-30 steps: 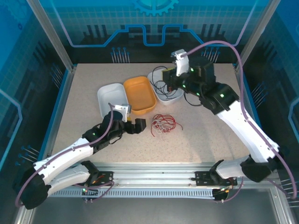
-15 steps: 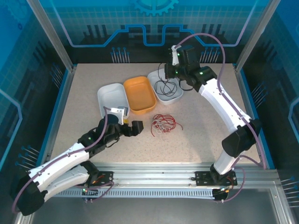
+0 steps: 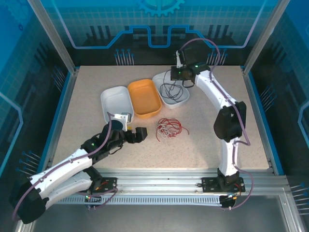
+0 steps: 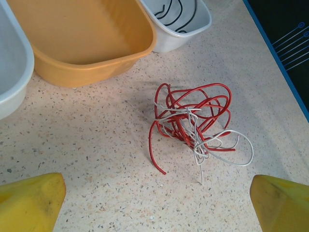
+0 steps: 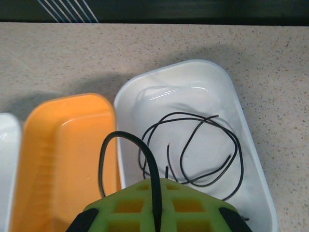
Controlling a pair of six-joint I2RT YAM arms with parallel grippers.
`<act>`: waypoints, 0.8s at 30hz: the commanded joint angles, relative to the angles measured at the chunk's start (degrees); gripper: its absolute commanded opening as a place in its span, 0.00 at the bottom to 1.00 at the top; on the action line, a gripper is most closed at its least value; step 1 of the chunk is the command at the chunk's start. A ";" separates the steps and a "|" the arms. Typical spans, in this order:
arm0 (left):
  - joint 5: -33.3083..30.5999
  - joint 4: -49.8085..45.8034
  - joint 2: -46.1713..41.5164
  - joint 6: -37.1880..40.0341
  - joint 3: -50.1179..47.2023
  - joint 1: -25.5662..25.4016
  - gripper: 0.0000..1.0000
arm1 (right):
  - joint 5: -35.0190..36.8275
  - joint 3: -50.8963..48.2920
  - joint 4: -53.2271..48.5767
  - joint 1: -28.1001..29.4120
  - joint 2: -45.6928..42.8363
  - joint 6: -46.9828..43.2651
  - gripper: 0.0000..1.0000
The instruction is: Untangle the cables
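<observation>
The red cable [image 4: 179, 126] and white cable [image 4: 252, 153] lie tangled on the table [image 4: 96, 159] near the orange tray [image 4: 82, 43].
</observation>
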 commanded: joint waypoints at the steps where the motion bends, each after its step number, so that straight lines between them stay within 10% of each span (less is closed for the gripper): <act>1: -0.62 -1.18 -0.29 -0.35 -0.09 0.51 0.99 | -1.14 4.43 -5.61 -0.84 4.96 0.81 0.00; 24: 0.55 0.61 2.60 -0.53 -0.56 0.49 0.99 | 6.88 4.22 -9.13 -4.55 12.59 6.30 0.01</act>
